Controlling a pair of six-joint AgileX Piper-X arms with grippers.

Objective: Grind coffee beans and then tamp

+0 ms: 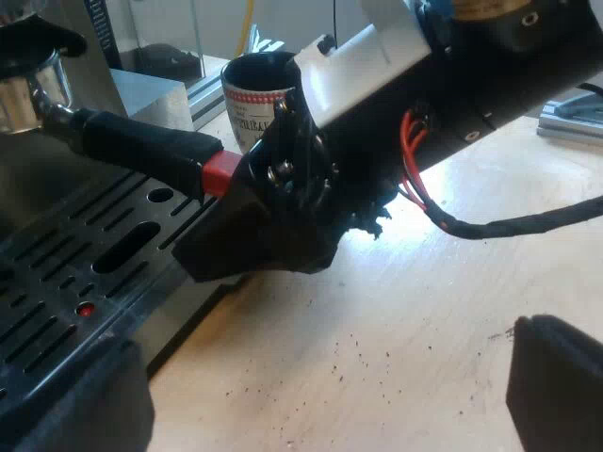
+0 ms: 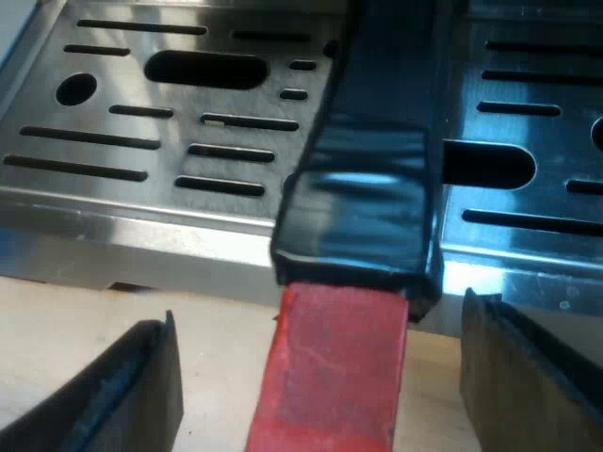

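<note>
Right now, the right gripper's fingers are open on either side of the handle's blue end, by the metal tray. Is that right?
Almost. The handle's end is red, not blue; the right wrist view shows it. The right gripper has its fingers open either side of it, by the metal tray.

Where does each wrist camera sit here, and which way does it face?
Left wrist view: on the left arm, facing across the table to the drip tray; open left gripper shows, right gripper at the red end.
Right wrist view: on the right arm, facing along the handle; open right gripper flanks the red end.
Shared: handle, red end, drip tray.
</note>
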